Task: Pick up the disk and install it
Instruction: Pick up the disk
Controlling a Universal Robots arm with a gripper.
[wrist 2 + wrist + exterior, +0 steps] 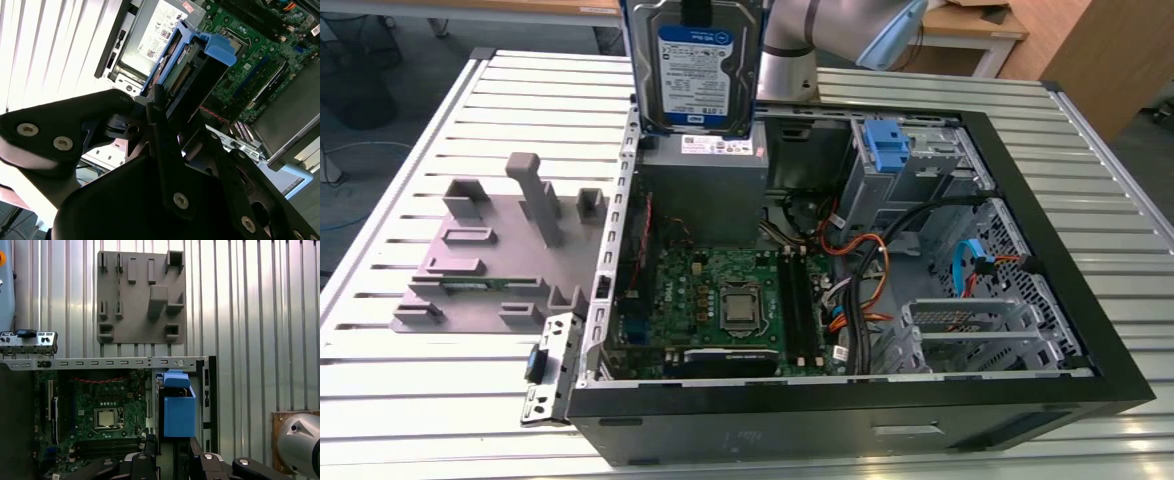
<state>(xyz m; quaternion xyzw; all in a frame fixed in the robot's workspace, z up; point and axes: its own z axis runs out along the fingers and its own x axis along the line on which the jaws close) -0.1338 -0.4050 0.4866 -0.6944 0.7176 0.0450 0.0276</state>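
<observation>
Disk above the computer case: its upper end is cut off by the exterior view's upper edge, and so is the arm. In both wrist views the gripper body hides the disk's near end. Case cut off by the first wrist view's edge. Label print too small.
</observation>
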